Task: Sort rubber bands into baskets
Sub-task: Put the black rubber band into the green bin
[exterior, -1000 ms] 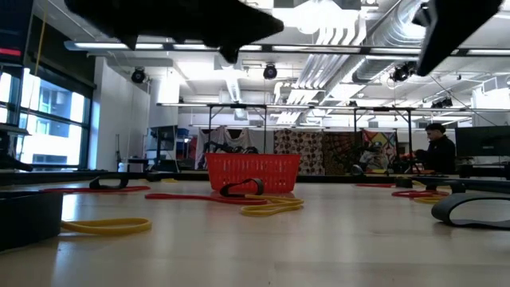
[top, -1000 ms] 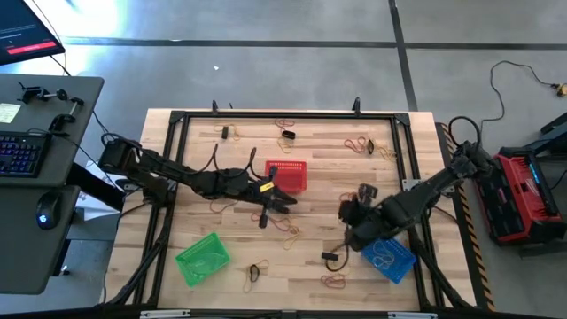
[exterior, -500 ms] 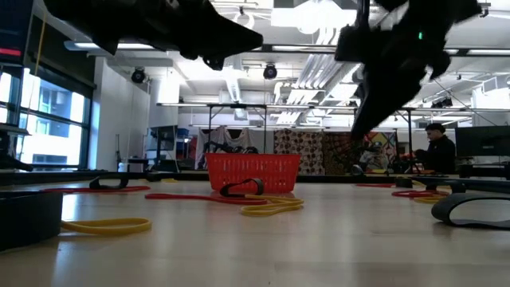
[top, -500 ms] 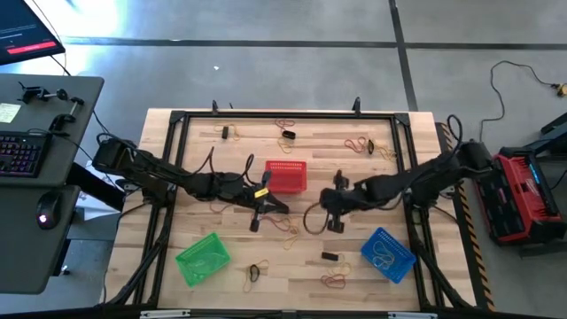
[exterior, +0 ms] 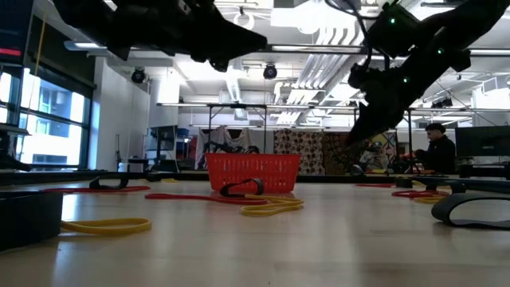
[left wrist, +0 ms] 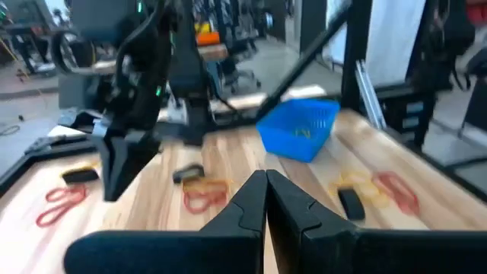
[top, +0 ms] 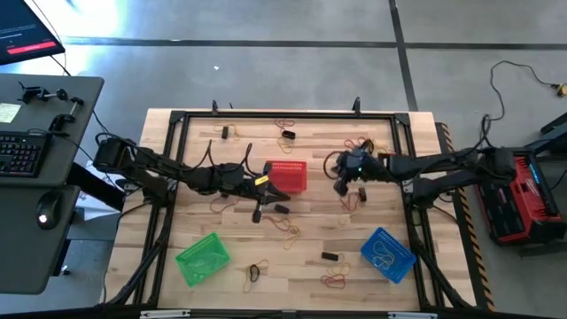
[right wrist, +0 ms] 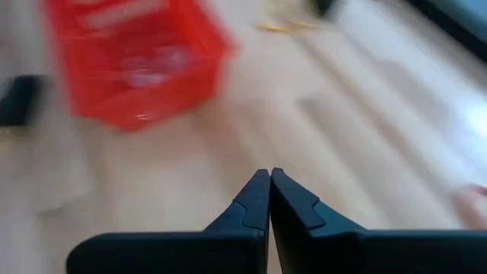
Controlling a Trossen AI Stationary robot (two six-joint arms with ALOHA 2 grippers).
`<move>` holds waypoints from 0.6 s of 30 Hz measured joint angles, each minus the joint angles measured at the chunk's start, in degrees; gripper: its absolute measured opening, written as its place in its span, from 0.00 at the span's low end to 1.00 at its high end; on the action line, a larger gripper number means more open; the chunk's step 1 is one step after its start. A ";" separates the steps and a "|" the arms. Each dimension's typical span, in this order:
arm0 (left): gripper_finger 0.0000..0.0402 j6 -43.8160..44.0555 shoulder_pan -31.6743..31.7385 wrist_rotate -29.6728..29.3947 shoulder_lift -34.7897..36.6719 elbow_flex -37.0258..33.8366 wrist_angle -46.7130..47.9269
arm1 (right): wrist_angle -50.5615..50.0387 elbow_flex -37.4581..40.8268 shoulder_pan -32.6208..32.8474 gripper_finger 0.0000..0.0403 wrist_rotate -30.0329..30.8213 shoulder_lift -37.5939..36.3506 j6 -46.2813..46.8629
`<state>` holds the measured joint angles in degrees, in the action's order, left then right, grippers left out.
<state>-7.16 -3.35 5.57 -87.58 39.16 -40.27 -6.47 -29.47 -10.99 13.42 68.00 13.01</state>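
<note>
1. The red basket (top: 286, 175) sits near the middle of the table (top: 416, 283) and serves as the landmark; the green basket (top: 203, 259) lies toward the near left corner from it, and the blue basket (top: 387, 252) toward the near right. That makes three baskets.
2. The left gripper (top: 259, 211) hovers just in front of the red basket's near left corner. In the left wrist view its fingers (left wrist: 255, 199) are pressed together with nothing between them.
3. The right gripper (top: 339, 185) hangs to the right of the red basket, a little apart from it. In the right wrist view its fingers (right wrist: 268, 199) meet tip to tip, empty, with the basket blurred beyond them.
4. No rubber band lies between either pair of jaws.
5. The rubber bands (top: 285, 228) lie scattered on the wood all around the red basket; roughly a dozen are visible, an exact count being unclear. A yellow band (top: 383, 260) rests inside the blue basket.
</note>
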 joint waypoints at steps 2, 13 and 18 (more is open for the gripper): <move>0.00 0.47 0.41 1.20 -0.21 0.00 -1.28 | -1.60 0.00 -2.32 0.00 3.23 -1.16 0.48; 0.00 1.10 3.67 2.49 -2.06 0.00 -3.74 | -11.66 0.00 -11.86 0.00 13.13 -2.09 12.45; 0.00 2.01 4.77 4.81 -2.21 0.04 -6.03 | -12.30 0.00 -13.22 0.00 14.11 -2.09 15.65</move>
<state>-5.15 1.42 10.38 -89.80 39.20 -46.31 -18.77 -29.47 -24.21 27.53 65.91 28.66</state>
